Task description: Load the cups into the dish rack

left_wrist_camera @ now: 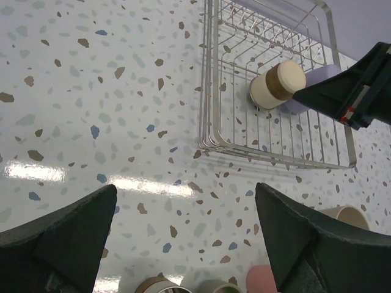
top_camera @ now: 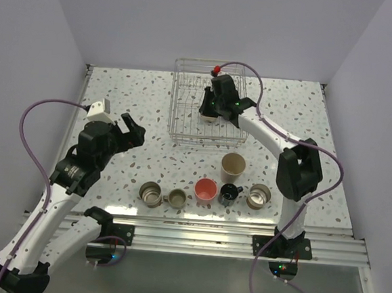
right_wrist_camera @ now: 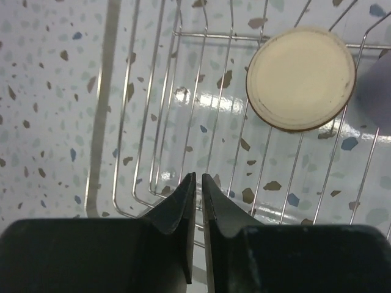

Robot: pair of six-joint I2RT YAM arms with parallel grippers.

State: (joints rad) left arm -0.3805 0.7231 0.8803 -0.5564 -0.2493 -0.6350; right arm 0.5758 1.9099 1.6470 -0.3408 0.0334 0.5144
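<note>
The silver wire dish rack (top_camera: 184, 118) stands at the back middle of the table. In the left wrist view the rack (left_wrist_camera: 220, 131) holds a beige cup (left_wrist_camera: 278, 84) standing upside down and a lavender cup (left_wrist_camera: 308, 90) behind it. My right gripper (top_camera: 207, 111) hovers inside the rack, shut and empty (right_wrist_camera: 198, 181), beside that beige cup (right_wrist_camera: 300, 78). On the table near the front stand a tan cup (top_camera: 233, 165), a coral-pink cup (top_camera: 206, 190), a black mug (top_camera: 229, 193) and three metal cups (top_camera: 150, 194), (top_camera: 177, 198), (top_camera: 258, 197). My left gripper (top_camera: 132, 131) is open and empty (left_wrist_camera: 186, 244), left of the rack.
Grey walls close the table on three sides. An aluminium rail (top_camera: 196, 228) runs along the near edge, just in front of the row of cups. The right arm (left_wrist_camera: 354, 85) reaches across the rack's right side.
</note>
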